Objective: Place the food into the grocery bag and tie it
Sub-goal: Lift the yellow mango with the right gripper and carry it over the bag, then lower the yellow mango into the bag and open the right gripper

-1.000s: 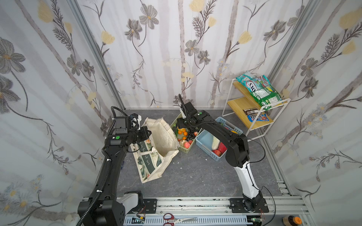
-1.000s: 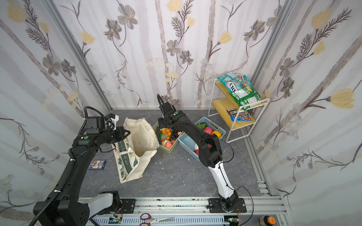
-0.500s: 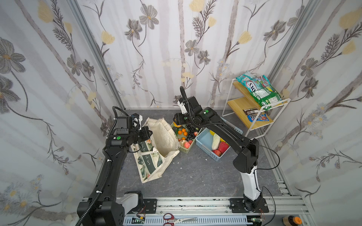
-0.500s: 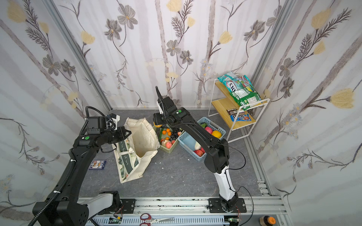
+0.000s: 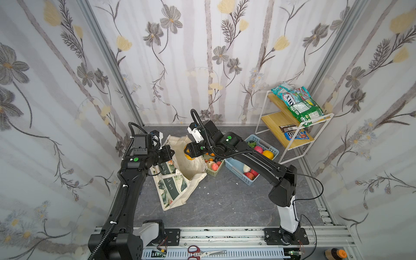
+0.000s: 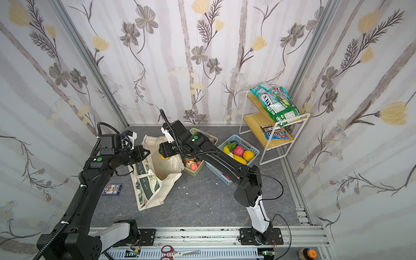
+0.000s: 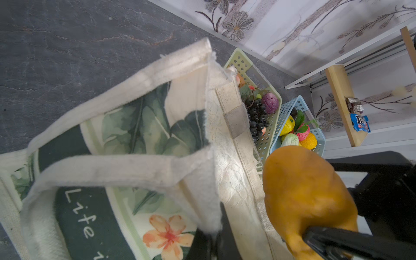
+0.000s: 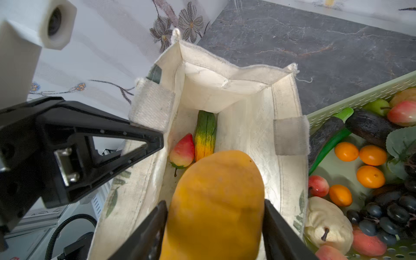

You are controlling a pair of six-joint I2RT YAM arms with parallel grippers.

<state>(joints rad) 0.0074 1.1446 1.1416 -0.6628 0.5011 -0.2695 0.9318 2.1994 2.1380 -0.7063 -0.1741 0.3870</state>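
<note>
At the mouth of the grocery bag, the left gripper is pinched onto the rim, its tips half hidden by cloth. Over that opening the right gripper clasps a yellow-orange fruit, which blocks part of a green-yellow vegetable and a red fruit inside.

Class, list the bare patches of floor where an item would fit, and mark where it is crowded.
Widest bare floor: between the grocery bag, the blue basket and the front rail. Crowded: the green basket and blue basket, packed with food; the right gripper holds a mango over the bag's mouth.
</note>
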